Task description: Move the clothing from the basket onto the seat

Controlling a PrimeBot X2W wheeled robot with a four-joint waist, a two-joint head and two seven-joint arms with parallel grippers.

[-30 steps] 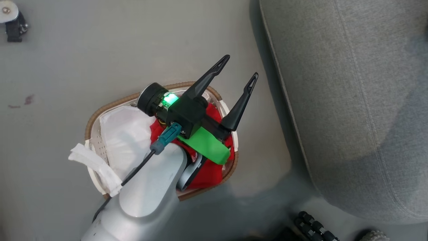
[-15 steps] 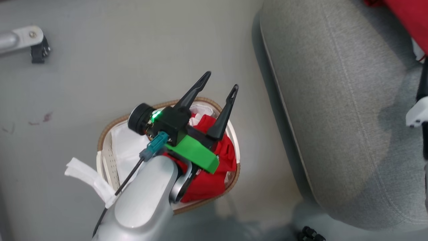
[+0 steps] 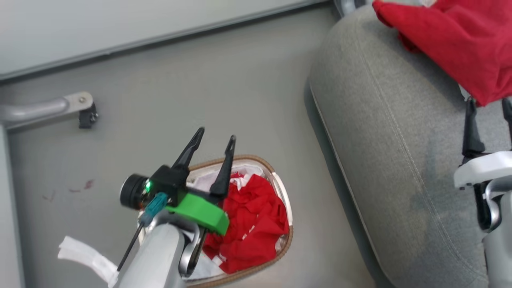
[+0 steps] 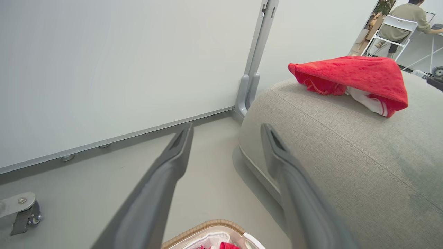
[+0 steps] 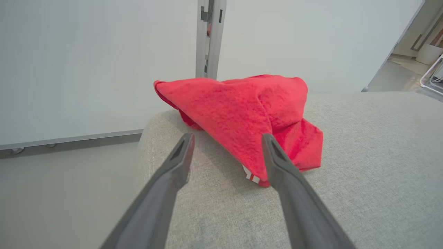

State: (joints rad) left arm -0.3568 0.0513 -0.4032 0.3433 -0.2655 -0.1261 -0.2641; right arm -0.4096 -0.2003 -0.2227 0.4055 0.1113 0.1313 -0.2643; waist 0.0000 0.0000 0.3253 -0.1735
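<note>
The white basket (image 3: 280, 192) with a brown woven rim stands on the floor left of the seat, and its far rim shows in the left wrist view. It holds crumpled red clothing (image 3: 256, 224). My left gripper (image 3: 216, 136) (image 4: 227, 127) hangs open and empty above the basket's left part. On the large light-grey seat (image 3: 400, 140) (image 4: 346, 155) (image 5: 363, 155) lies a red garment (image 3: 452, 40) (image 4: 353, 72) (image 5: 242, 110) with white trim. My right gripper (image 3: 490, 102) (image 5: 227, 137) is open over the seat, its tips at the garment's near edge, holding nothing.
A white wall panel (image 4: 104, 69) with a grey post (image 4: 254, 52) runs behind the floor. A metal leg with a caster (image 3: 80, 108) stands at the left. A white cloth strip (image 3: 84, 256) trails from the cable on my left arm. A person sits far off (image 4: 405, 17).
The head camera has swung up, bringing the wall, the right gripper and the red garment on the seat into view. My left gripper has shifted from the basket's right side to its left.
</note>
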